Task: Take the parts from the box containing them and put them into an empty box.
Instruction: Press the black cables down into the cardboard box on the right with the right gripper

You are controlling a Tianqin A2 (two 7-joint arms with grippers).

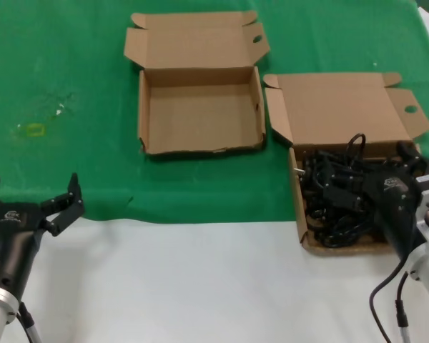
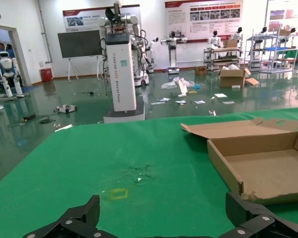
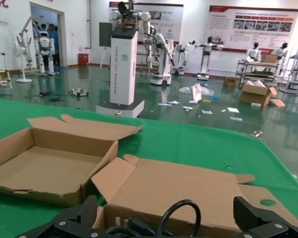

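Two shallow cardboard boxes lie on the green-covered worktop (image 1: 71,64), both with lids thrown back so an arm can reach in from above. The box of cables (image 1: 306,207), the one whose flat lid has side ears, lies just to the right of the empty box (image 1: 200,111), near enough that a carry between them would be short. The black power cables (image 1: 336,196) fill it as one tangled heap with a loop standing up above the pile; how many there are cannot be told. The right gripper (image 1: 409,158) is over that heap at the side away from the empty box, its fingers spread wide and holding nothing, probably lined up to come down on a cord. The left gripper (image 1: 36,194) waits well to the left of the empty box, at the near edge of the green cloth, its fingers also spread and empty. Counted: two boxes, two grippers, one heap of cables, none in the empty box.
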